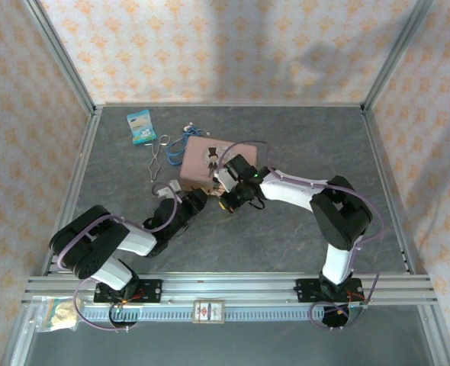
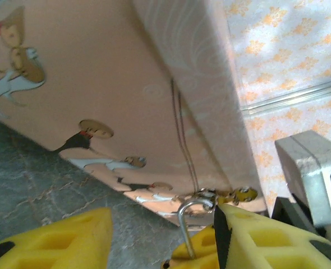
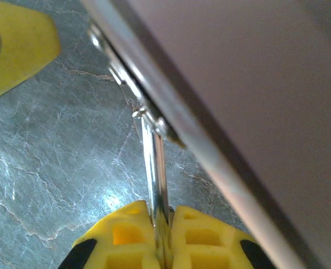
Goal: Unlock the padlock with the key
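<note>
The pink tin [image 1: 202, 162] lies at the table's middle back, its front edge raised; its decorated face [image 2: 98, 89] shows in the left wrist view. A thin silver shackle [image 2: 189, 227] hooks through the hasp [image 2: 207, 196] on that edge. My right gripper [image 3: 162, 235] is shut on this silver piece [image 3: 154, 162], which runs up to the hasp [image 3: 148, 115]. The padlock's brass body is hidden between the fingers. My left gripper [image 2: 162, 224] stands open just left of the shackle, its right finger [image 2: 266, 241] next to it. From above, both grippers [image 1: 197, 200] [image 1: 226, 198] meet at the tin's front edge. I cannot make out the key.
A long wire loop [image 1: 157, 156] and a blue cord bundle [image 1: 188, 137] lie left of the tin, and a blue-white packet [image 1: 140, 126] lies behind them. A small card [image 1: 209, 311] sits on the front rail, with a bag [image 1: 57, 314] at its left end.
</note>
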Tool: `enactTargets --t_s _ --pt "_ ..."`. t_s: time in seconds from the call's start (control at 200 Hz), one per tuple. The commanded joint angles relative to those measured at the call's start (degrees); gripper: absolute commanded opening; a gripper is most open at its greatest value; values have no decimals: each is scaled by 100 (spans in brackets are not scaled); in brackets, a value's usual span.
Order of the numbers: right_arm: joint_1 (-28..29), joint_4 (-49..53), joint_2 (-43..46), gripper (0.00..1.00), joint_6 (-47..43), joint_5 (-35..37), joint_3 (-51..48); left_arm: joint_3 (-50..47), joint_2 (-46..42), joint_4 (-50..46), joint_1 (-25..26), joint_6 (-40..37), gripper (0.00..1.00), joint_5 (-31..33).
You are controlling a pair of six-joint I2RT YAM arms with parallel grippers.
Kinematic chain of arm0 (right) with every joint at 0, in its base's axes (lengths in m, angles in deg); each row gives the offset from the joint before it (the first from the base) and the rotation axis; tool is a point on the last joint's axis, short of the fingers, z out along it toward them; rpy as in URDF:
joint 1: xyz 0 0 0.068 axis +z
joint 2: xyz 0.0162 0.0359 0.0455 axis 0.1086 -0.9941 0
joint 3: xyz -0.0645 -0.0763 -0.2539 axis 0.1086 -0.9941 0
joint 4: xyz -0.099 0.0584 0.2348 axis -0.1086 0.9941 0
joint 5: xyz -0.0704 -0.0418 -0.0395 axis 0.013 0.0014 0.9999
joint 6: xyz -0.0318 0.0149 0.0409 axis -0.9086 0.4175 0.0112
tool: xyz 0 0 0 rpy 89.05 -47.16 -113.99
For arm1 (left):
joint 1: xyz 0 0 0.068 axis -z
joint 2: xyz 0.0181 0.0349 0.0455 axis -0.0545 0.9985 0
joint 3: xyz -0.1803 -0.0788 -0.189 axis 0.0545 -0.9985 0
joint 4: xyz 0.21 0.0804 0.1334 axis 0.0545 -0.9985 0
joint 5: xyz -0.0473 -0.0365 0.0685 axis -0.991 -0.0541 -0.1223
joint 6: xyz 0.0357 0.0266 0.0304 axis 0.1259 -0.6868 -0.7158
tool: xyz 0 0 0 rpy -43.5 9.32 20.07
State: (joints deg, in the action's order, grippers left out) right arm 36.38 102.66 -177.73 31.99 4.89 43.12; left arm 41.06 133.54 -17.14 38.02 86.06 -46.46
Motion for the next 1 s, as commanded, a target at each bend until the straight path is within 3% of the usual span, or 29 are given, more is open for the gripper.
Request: enactTargets --t_s 0.0,0.15,0.41,0.576,0.721,0.996 --pt "28 -206 17 0 329 150 -74 161 137 561 58 150 51 151" --pt "70 -596 64 3 558 561 -390 153 111 551 57 188 53 246" --pt "213 -975 352 32 584 1108 -652 68 -160 322 53 177 54 406" --pt "213 -1083 693 45 687 1266 -811 48 -356 179 52 140 57 519" --pt "213 -1254 1070 50 890 1149 -1155 40 -539 17 26 78 58 572" --pt "221 -1889 1448 49 1593 1255 -1912 -31 -798 -209 5 10 59 655"
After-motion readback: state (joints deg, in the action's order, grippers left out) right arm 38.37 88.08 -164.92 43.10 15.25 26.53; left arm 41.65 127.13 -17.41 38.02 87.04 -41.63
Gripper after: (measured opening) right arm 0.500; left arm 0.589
